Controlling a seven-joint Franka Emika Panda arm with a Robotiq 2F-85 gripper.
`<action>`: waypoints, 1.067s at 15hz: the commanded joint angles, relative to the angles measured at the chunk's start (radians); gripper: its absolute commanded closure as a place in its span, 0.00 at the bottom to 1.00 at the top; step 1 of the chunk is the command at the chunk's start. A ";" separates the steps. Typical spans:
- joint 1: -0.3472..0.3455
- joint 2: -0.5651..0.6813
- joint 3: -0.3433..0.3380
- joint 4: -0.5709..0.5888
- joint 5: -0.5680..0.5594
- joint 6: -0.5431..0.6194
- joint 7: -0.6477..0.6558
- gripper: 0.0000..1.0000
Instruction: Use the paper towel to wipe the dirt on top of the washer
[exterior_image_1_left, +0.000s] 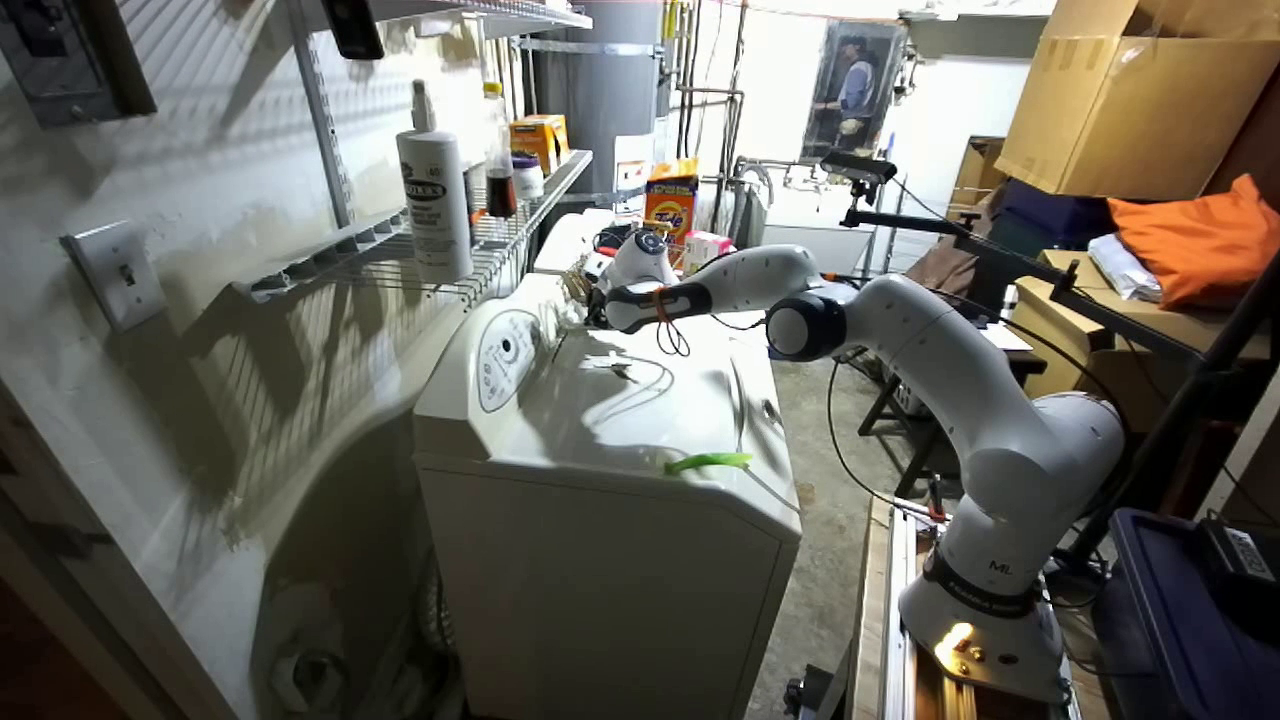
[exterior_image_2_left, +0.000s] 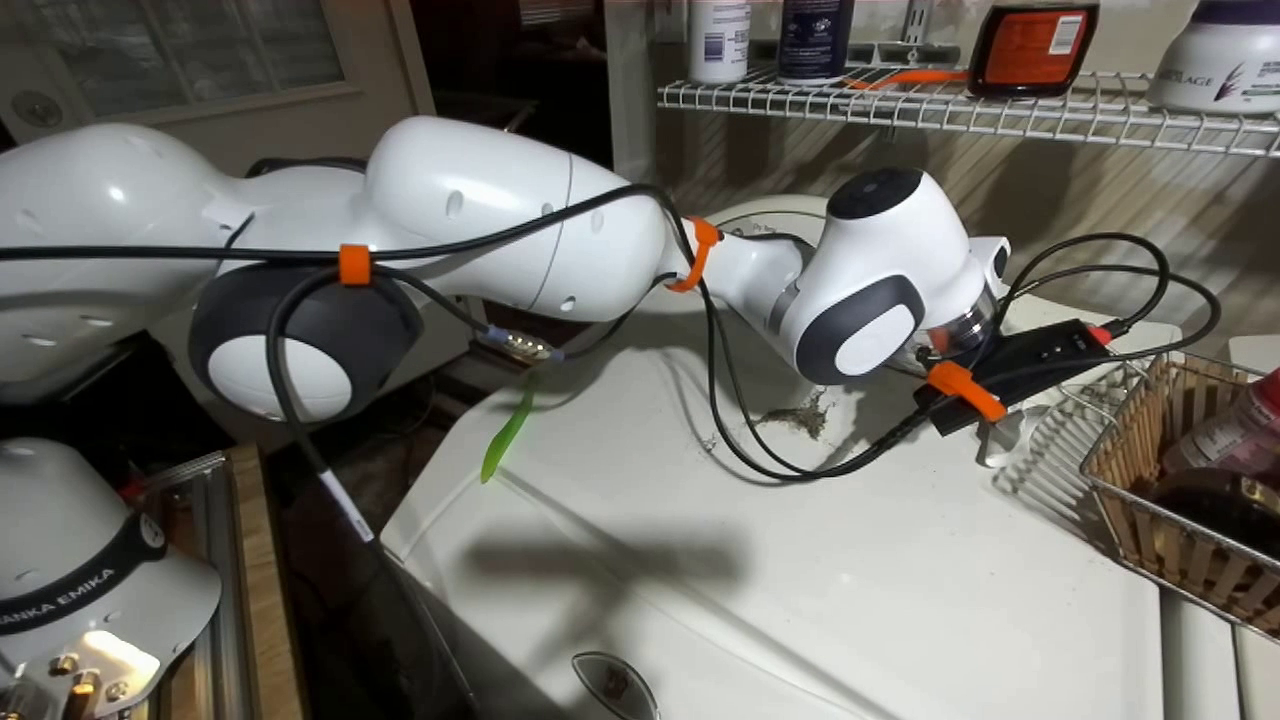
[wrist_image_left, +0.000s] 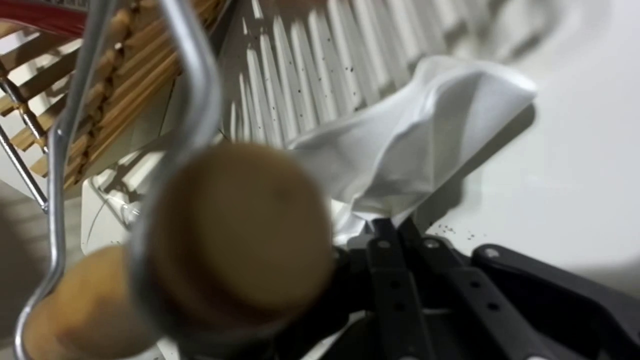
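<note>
Crumpled white paper towel (wrist_image_left: 415, 135) pinched in closed jaws of the black two-finger gripper (wrist_image_left: 396, 227), over the white washer (exterior_image_2_left: 850, 580); contact unclear. Brown clumped dirt (exterior_image_2_left: 805, 415) on washer top, apart from towel. Wood-slat, metal-wire basket (exterior_image_2_left: 1160, 545) beside gripper. Slim bright-green strip (exterior_image_2_left: 508, 435) at washer edge.

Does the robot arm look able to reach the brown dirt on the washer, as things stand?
Probably yes: the brown dirt lies uncovered near the arm's wrist, and the jaws hold the paper towel. The hanging black cable might drag through it, though.
</note>
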 joint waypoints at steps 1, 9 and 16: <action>0.010 0.025 -0.027 0.033 -0.019 0.006 0.002 0.99; 0.001 0.024 0.010 0.025 0.045 -0.087 -0.095 0.99; -0.048 -0.031 0.140 -0.002 0.080 -0.343 -0.204 0.99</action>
